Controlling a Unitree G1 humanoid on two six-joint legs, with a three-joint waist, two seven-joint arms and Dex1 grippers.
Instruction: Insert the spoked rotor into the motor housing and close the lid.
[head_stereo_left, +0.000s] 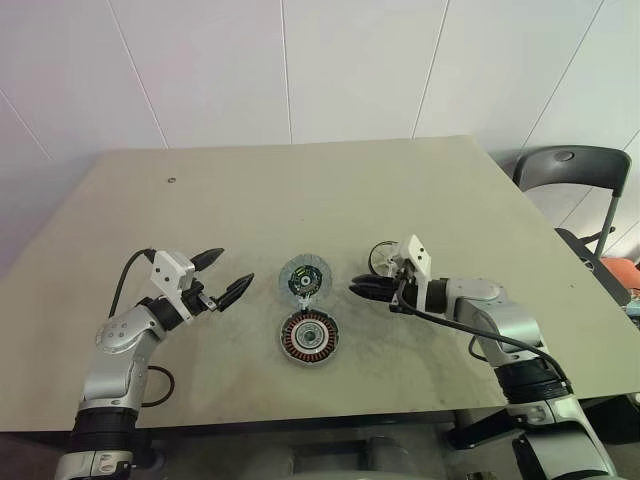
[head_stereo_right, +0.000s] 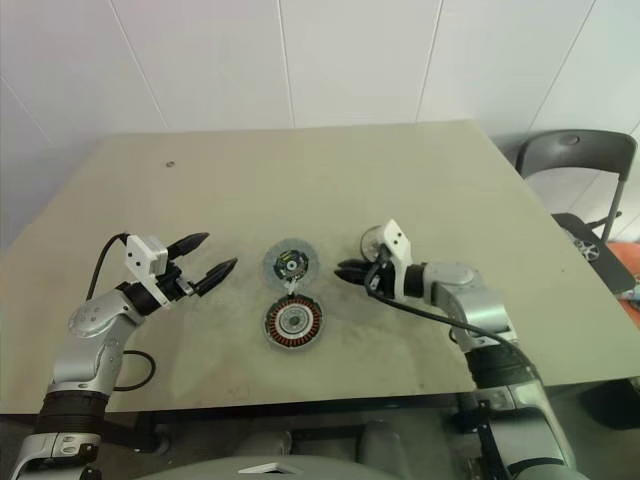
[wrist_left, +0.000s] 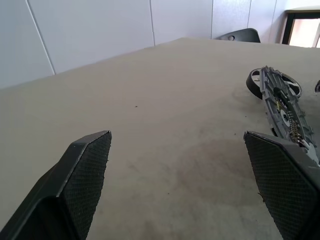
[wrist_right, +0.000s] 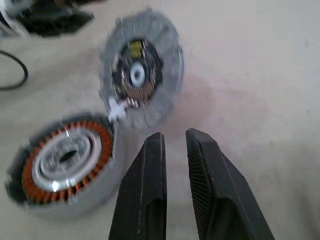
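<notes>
Spoked rotor (head_stereo_left: 384, 258) lies just behind the right gripper (head_stereo_left: 356, 287) (fingers nearly together, empty).

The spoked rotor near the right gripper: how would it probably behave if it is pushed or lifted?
The spoked rotor seems to stand on its dark rim, so a sideways nudge would probably roll or topple it. Its open pale spokes suggest it is light for its size, though likely stiff. The round rim could slip between narrow fingers, so a grip across the flat faces seems safer.
</notes>
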